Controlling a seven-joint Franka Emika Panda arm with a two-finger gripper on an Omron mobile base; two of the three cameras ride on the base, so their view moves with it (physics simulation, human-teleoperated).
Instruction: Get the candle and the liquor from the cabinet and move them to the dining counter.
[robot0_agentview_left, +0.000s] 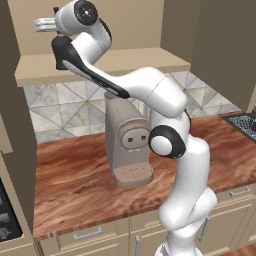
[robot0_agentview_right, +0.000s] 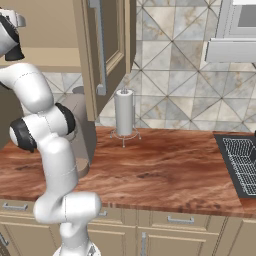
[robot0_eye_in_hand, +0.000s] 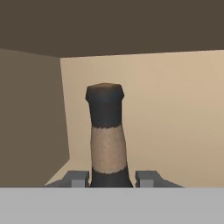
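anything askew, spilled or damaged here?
Nothing stands out. The liquor stands upright between the gripper fingertips inside the cabinet. On the worktop, the coffee machine and paper towel roll are upright; no spills.

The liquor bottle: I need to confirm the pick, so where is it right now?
In the hand view the liquor bottle stands upright inside the cabinet, its neck between the hand's two fingertips, near the left inner wall.

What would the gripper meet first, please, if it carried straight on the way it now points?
The gripper already straddles the black, thin-necked liquor bottle; beyond it, probably the tan cabinet's cream back wall, though depth is unclear.
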